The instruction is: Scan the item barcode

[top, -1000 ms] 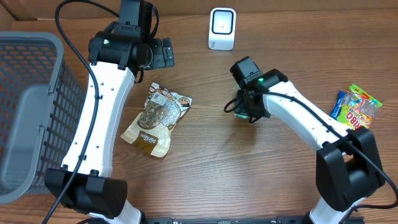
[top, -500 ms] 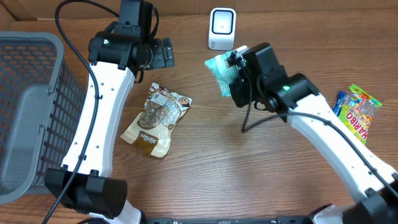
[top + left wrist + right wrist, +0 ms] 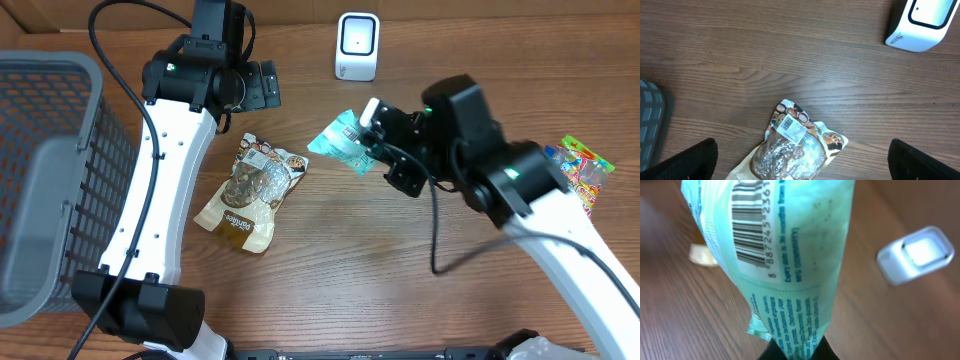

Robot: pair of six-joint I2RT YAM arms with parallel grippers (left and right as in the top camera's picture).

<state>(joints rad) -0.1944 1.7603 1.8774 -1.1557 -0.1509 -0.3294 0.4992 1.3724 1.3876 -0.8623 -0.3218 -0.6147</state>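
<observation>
My right gripper (image 3: 378,145) is shut on the lower end of a teal packet (image 3: 343,139) and holds it in the air over the table's middle. In the right wrist view the packet (image 3: 790,255) fills the frame above the gripper (image 3: 797,352), with its printed barcode (image 3: 752,222) showing. The white scanner (image 3: 357,45) stands at the table's far edge, also seen as the scanner (image 3: 915,255) beyond the packet. My left gripper (image 3: 255,87) hangs open, high over a brown snack pouch (image 3: 250,190); the left gripper (image 3: 802,165) has nothing between its fingers.
A grey mesh basket (image 3: 50,180) stands at the left edge. Colourful candy packets (image 3: 575,175) lie at the far right. The brown pouch (image 3: 795,150) shows a white barcode label, and the scanner (image 3: 920,22) sits at the top right of the left wrist view.
My right arm has lifted the teal packet off the table and moved slightly to the left, turning the packet. The left arm has not moved.
</observation>
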